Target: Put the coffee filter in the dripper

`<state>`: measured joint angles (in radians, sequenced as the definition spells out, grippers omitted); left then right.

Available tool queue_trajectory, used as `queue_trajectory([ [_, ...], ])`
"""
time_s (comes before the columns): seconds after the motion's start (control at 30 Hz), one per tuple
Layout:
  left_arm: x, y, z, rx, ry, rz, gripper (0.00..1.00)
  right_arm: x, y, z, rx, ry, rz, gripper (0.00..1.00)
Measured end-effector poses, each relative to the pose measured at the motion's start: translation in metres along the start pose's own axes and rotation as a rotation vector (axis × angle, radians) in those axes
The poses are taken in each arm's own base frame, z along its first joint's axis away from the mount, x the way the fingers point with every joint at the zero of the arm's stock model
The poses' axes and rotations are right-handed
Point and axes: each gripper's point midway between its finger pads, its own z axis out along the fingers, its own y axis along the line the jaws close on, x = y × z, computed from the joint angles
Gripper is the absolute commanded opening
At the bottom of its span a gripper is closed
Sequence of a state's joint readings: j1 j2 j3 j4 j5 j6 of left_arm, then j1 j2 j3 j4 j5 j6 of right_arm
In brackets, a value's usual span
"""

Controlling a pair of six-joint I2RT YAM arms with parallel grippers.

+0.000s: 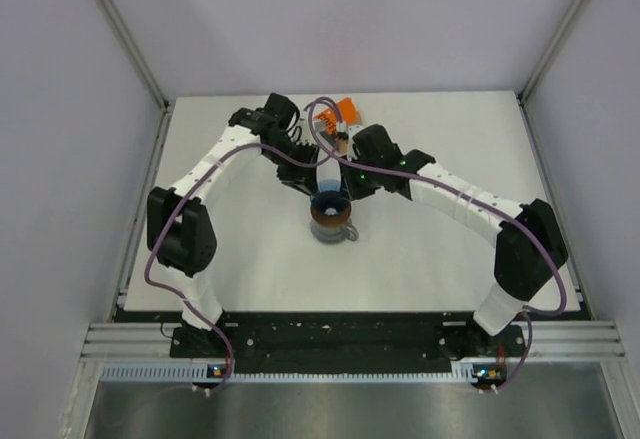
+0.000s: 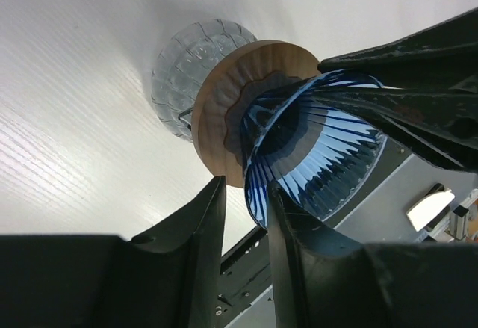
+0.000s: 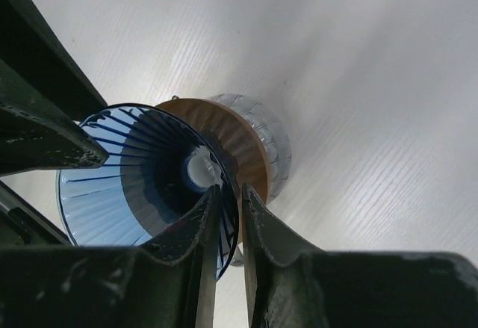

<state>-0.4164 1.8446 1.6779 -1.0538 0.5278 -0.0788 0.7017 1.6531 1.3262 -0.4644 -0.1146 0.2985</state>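
The dripper [image 1: 329, 205] is a blue ribbed cone seated on a brown flat ring [image 2: 224, 111] on top of a clear grey pitcher [image 2: 183, 66]. My left gripper [image 2: 245, 190] stands open astride the dripper's [image 2: 328, 156] near rim, with a plain gap between its fingers. On the opposite side my right gripper [image 3: 230, 192] straddles the rim of the dripper [image 3: 112, 164], jaws only slightly apart and the thin wall between them. I cannot make out the coffee filter in any view.
An orange box [image 1: 345, 111] lies at the back of the table behind the arms. Both arms lean in over the middle from either side. The ring [image 3: 231, 137] and pitcher [image 3: 272, 134] sit below the cone. White walls close the table at back and sides.
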Motion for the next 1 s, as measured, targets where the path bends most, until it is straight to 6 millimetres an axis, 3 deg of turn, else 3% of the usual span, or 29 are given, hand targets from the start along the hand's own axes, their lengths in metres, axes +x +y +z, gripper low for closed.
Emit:
queue_trajectory([
  [0.13,-0.011,-0.008,-0.012,0.005,-0.03,0.033,0.47,0.0,0.0,-0.003,0.006,0.031,-0.016,0.31],
  [0.27,-0.021,-0.012,-0.021,0.006,-0.061,0.058,0.55,-0.013,0.006,-0.01,-0.006,0.017,-0.028,0.44],
  [0.43,-0.031,-0.008,-0.034,-0.004,-0.097,0.054,0.58,-0.04,0.011,-0.024,-0.039,-0.029,-0.029,0.52],
  [0.53,-0.041,0.001,-0.048,-0.016,-0.139,0.037,0.61,-0.065,0.003,-0.036,-0.053,-0.081,-0.011,0.6],
  [0.67,-0.054,0.032,-0.071,-0.059,-0.207,-0.019,0.63,-0.105,-0.033,-0.052,-0.036,-0.17,0.051,0.73],
  [0.77,-0.057,0.053,-0.087,-0.1,-0.251,-0.058,0.63,-0.134,-0.062,-0.052,-0.037,-0.23,0.113,0.81],
  [0.87,-0.058,0.062,-0.099,-0.129,-0.293,-0.065,0.63,-0.157,-0.094,-0.035,-0.067,-0.286,0.212,0.82],
  [1.0,-0.051,0.062,-0.107,-0.14,-0.315,-0.065,0.63,-0.171,-0.146,0.002,-0.092,-0.314,0.391,0.76],
])
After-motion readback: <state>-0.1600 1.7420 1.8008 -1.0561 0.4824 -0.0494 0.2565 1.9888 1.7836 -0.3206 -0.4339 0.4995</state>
